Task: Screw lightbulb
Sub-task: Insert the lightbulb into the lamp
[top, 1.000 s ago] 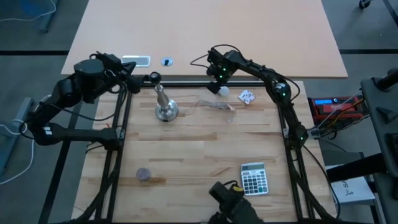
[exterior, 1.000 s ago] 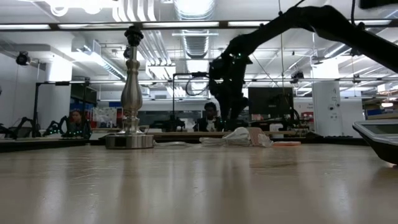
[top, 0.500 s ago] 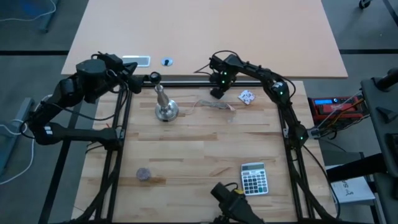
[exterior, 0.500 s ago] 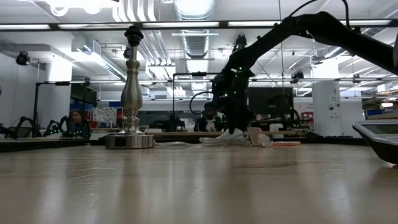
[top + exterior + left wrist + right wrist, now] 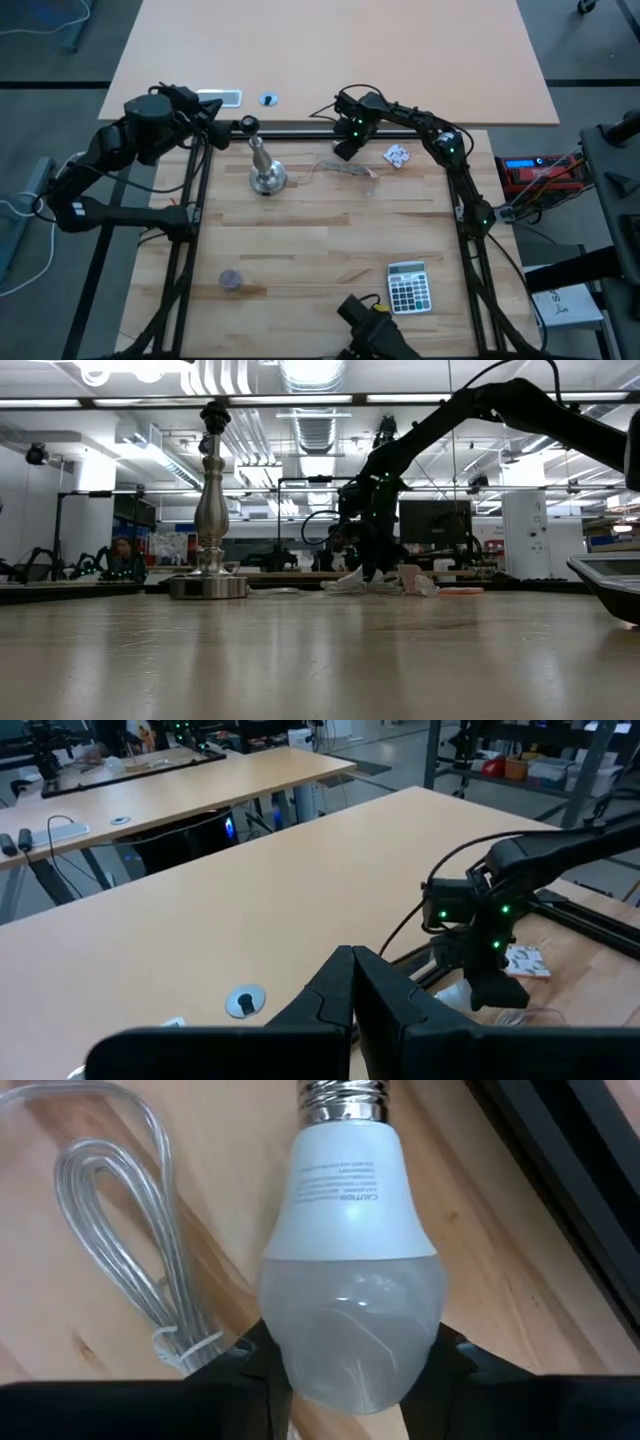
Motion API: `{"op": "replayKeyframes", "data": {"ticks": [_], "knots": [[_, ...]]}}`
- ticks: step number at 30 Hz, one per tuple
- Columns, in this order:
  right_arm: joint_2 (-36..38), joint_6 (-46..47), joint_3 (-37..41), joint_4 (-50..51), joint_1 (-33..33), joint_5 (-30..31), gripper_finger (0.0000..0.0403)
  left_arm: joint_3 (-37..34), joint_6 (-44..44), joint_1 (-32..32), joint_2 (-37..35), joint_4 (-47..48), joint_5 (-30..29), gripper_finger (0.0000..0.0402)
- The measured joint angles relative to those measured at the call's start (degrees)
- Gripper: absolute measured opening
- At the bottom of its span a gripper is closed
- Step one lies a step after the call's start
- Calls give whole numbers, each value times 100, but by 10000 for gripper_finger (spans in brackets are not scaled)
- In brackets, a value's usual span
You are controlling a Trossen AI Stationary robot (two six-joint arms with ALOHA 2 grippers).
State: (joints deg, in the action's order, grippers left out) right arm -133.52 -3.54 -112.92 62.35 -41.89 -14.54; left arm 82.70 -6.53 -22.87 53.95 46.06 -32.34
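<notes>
The lightbulb (image 5: 350,1250), a white bulb with a frosted globe and a grey metal screw base (image 5: 343,1098), lies on its side on the wooden table near the far edge. My right gripper (image 5: 343,150) stands over it and hides it in the high view, with a finger on either side of the globe. The silver stand (image 5: 266,172) rests upright on its round base to the left of the bulb, its black socket (image 5: 214,415) on top. My left gripper (image 5: 215,130) waits shut by the far left corner, holding nothing. My right gripper pinches the bulb's frosted globe (image 5: 350,1345) between its two fingers (image 5: 255,1355), one on each side near the globe's rounded tip. It comes slanting down from above at the globe end, so the screw base points away from it. The bulb lies on the table.
A coil of clear cord (image 5: 120,1230) lies right beside the bulb. A flat, patterned white square sits to its right. A calculator (image 5: 407,287) and a small grey disc (image 5: 231,280) lie near the front edge. The black frame rail (image 5: 300,128) runs along the far edge.
My right gripper has come down and a little toward the table's front, onto the lightbulb, which showed beside it a second ago and is now covered by it in the high view. The bulb has stayed on the table.
</notes>
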Motion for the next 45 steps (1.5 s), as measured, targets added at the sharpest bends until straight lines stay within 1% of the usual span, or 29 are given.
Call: {"op": "replayKeyframes", "data": {"ticks": [4,8,10,13,15,17,19,22,25,27,29,33,37,39,42,43,45], "knots": [[221,121,-1,80,0,-311,121,0,122,0,4,-8,0,0],[865,165,-14,193,72,-430,121,0,147,0,24,-45,90,0],[1366,71,-14,128,181,-520,120,0,138,-1,40,-163,448,0],[2266,-51,-32,-151,436,-830,120,0,134,0,119,-667,1555,0],[2821,-60,-36,-479,663,-840,120,0,101,-22,235,-1016,2274,0],[3291,-26,-36,-953,915,-807,120,0,-39,-45,420,-1324,2765,0],[3671,96,-36,-1507,1188,-694,120,0,-190,-79,631,-1525,2807,0],[4067,58,-40,-2120,1553,-276,120,0,-163,-105,944,-1765,2818,6],[4253,-12,-40,-2227,1768,242,120,81,-173,-151,1175,-2094,3281,30],[4292,69,-38,-2208,1837,316,120,210,-195,-162,1313,-2358,3781,54],[4292,134,-34,-2173,1913,325,120,414,-173,-166,1494,-2444,4101,81],[4243,80,-34,-2189,2116,259,120,821,-168,-167,1988,-2391,4348,134],[4177,37,-29,-2170,2252,267,120,1225,-170,-178,2376,-2242,4541,177],[4177,51,-27,-2164,2258,267,120,1403,-170,-178,2500,-2133,4695,193],[4160,-2,-34,-2035,2289,378,120,1601,-182,-179,2638,-2079,5455,211],[4158,-63,-34,-2000,2315,363,120,1642,-199,-183,2664,-2000,5590,215],[4158,-138,-40,-1985,2379,426,120,1754,-240,-182,2713,-1959,5653,218]]}}
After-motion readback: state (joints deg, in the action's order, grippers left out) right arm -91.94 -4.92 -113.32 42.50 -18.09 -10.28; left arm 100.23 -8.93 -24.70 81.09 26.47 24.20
